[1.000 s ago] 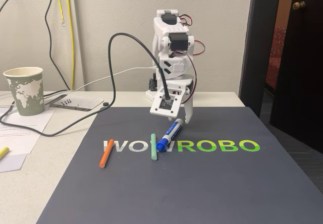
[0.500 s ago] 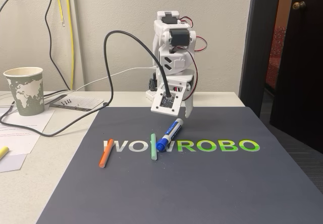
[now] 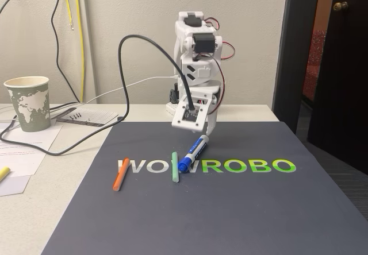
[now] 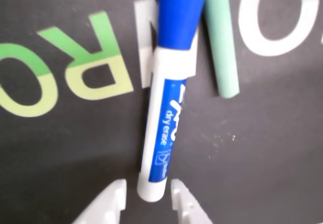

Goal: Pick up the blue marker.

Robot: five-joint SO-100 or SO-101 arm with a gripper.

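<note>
The gripper [image 4: 147,196], tilted down from the folded arm [image 3: 198,54], stands narrowly open astride the blue marker's [image 4: 166,108] white tail end.

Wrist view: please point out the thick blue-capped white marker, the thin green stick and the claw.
Thick blue-capped white marker [image 4: 162,133]: wrist view, on the blue printed label of the barrel.
Thin green stick [image 4: 222,42]: wrist view, on the middle of its shaft.
Claw [image 4: 148,201]: wrist view, midway between its two white fingertips.

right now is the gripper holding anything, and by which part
Nothing is held. The gripper is open, its fingertips on either side of the blue marker's white tail end, and the marker lies on the mat.
</note>
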